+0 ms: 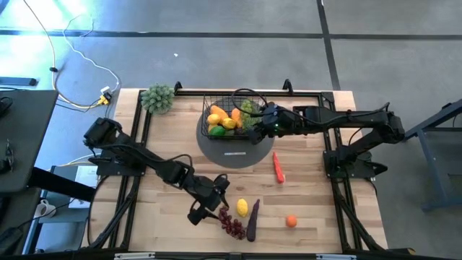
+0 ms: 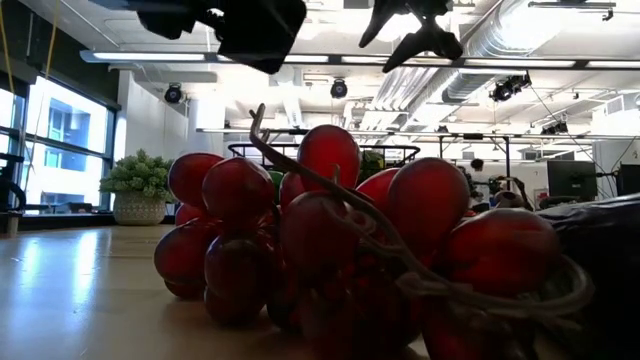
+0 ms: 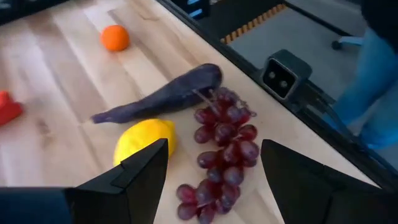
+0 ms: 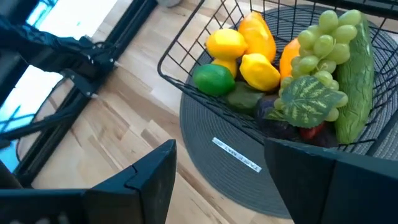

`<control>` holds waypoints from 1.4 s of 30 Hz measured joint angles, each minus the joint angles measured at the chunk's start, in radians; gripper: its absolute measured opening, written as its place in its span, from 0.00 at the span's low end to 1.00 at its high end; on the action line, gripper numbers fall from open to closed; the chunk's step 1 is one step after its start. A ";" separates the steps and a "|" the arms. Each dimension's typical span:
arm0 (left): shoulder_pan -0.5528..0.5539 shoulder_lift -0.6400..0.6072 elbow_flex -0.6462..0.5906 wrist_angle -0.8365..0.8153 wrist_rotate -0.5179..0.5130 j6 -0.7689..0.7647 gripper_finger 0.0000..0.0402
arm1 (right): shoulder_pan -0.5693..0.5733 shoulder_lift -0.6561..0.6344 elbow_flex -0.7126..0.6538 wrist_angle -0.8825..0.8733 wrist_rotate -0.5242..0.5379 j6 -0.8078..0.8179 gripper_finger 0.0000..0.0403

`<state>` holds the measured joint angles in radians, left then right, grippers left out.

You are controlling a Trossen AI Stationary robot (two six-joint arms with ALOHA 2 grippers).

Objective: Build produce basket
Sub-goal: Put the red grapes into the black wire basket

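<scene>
Grapes: a purple bunch of grapes lies on the wooden table near its front edge, just below my left gripper, touching nothing of mine.
Left jaws: my fingers stand apart and empty, hovering over the bunch with the grapes showing in the gap between them.
Neighbours: a lemon sits just beside the grapes and an eggplant lies against their stem end; an orange is well apart, and a red pepper lies nearer the middle.
Basket: the black wire basket stands on a round grey mat at the far middle of the table, already holding lemons, a lime, green grapes and a cucumber.
Right jaws: my right gripper hangs at the basket's side, fingers apart, holding nothing.
Step in hand: I judge it is picking up the purple grapes.
Doing it well: I would come straight down, keep one finger clear of the lemon, and close on the thick middle of the bunch, not on loose end grapes, since a soft cluster may sag or slip.
Surface: pale wooden planks, smooth, framed by black rails.
Room: a bright open workshop with ceiling lights, ducts, windows and a potted leafy plant.
</scene>
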<state>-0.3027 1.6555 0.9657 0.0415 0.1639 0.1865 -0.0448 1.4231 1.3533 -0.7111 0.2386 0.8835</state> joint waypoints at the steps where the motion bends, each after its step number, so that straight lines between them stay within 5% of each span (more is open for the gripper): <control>1: 0.000 0.012 0.000 0.017 0.019 0.000 0.61 | 0.000 0.000 0.000 0.000 0.005 0.008 0.56; 9: 0.000 0.073 0.000 0.038 0.098 0.011 0.61 | 0.000 0.000 0.000 -0.013 0.051 0.076 0.56; 21: -0.012 0.203 0.000 0.101 0.083 0.037 0.61 | 0.010 0.000 0.000 -0.020 0.075 0.143 0.56; 34: 0.001 0.206 0.000 0.080 0.030 0.149 0.61 | 0.071 0.000 0.000 -0.034 0.127 0.183 0.56; 42: 0.012 0.206 0.000 0.059 0.091 0.174 0.61 | 0.079 0.000 0.000 -0.034 0.127 0.190 0.56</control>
<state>-0.2904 1.8618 0.9657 0.1007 0.2549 0.3607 0.0338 1.4235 1.3533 -0.7448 0.3658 1.0735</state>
